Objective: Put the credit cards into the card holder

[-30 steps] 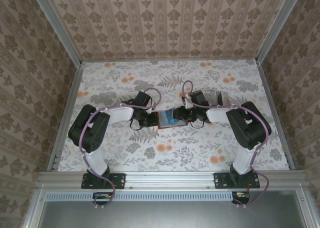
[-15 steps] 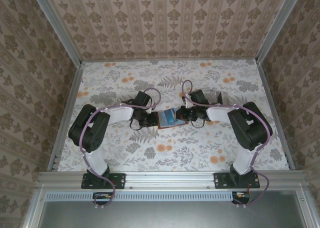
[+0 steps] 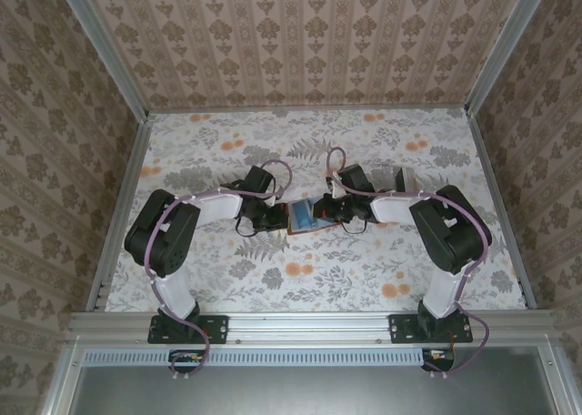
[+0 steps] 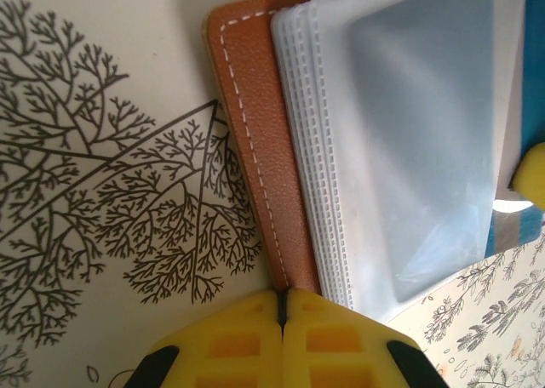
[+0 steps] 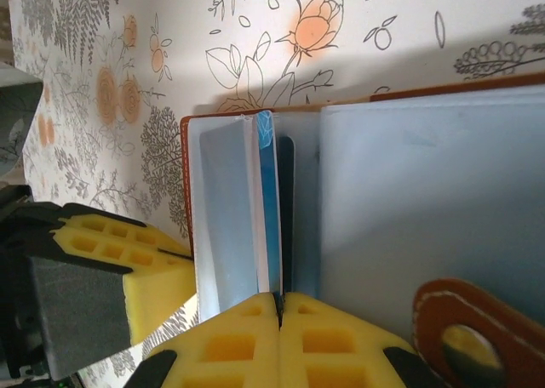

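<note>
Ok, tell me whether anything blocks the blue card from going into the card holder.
Nothing visible does. The blue card already sits between the clear sleeves of the card holder, right gripper shut on its near end, left gripper pinching the holder's edge, aside.

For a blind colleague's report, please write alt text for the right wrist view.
The right pincer, yellow-padded, is closed on the near end of a blue card in the open brown card holder, where it stands edge-on between clear pockets. Floral cloth lies beneath.

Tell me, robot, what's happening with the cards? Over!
Left gripper shut on card holder edge. Right gripper shut on blue card, between clear sleeves. Nothing in the way.
</note>
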You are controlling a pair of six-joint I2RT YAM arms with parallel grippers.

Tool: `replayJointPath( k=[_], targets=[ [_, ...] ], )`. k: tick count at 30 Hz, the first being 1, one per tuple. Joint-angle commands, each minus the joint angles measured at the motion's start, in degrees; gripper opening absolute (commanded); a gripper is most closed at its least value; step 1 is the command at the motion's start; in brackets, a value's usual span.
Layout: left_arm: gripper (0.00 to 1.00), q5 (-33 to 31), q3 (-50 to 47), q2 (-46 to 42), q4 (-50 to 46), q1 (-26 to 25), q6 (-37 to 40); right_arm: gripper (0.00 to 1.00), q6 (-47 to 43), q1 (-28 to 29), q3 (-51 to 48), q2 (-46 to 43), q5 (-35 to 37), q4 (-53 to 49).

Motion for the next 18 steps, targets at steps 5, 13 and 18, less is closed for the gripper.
replayJointPath(
  k=[5, 13, 18],
  targets=[
    [0.0, -3.11, -1.23, 3.11, -2.63, -0.21, 0.1, 0.06, 3.72, 3.16, 0.32, 2.93, -0.49, 0.58],
    [0.0, -2.95, -1.32, 3.01, -2.59, -0.21, -0.05, 0.21, -1.93, 3.16, 2.0, -0.11, 4.63, -8.26],
    [0.0, -2.77, -1.25, 3.19, -2.74, -0.21, 0.1, 0.24, -5.27, 3.16, 2.9, -2.0, 7.47, -12.5]
  ],
)
